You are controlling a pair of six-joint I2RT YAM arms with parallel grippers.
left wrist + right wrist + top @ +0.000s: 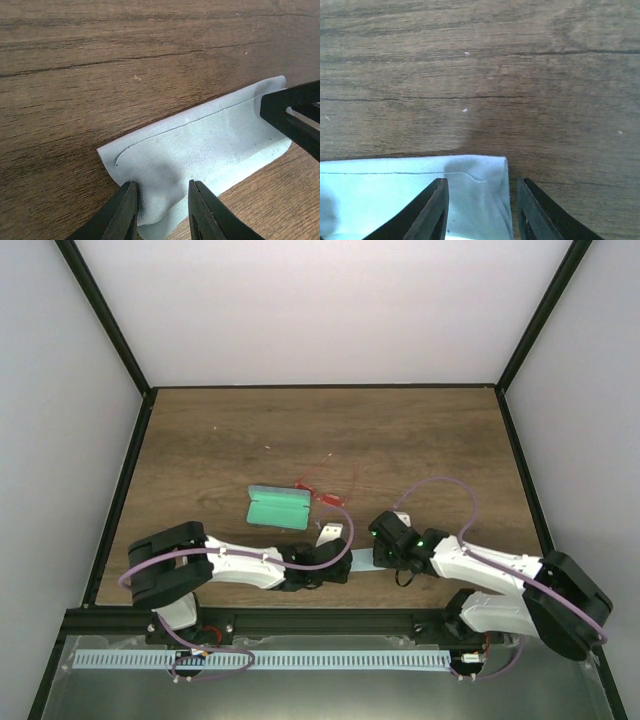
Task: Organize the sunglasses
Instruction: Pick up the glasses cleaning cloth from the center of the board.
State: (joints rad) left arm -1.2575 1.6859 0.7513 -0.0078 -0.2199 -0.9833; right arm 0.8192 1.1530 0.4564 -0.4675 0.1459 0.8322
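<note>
Nearest us, low in the top view, both arms reach the light blue cloth [210, 145]. The left fingers [127, 205] are spread a little, with cloth between them. The right fingers [434, 205] are spread wider around its corner. Farther up, mid-frame, the red sunglasses [322, 496] lie on the tabletop [400, 440], just right of the open green-lined case [277, 508]. We think the left arm is a bit nearer.

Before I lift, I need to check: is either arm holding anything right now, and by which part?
The left gripper and right gripper are both open, fingers straddling opposite ends of the folded light blue cloth; nothing is clamped.
</note>
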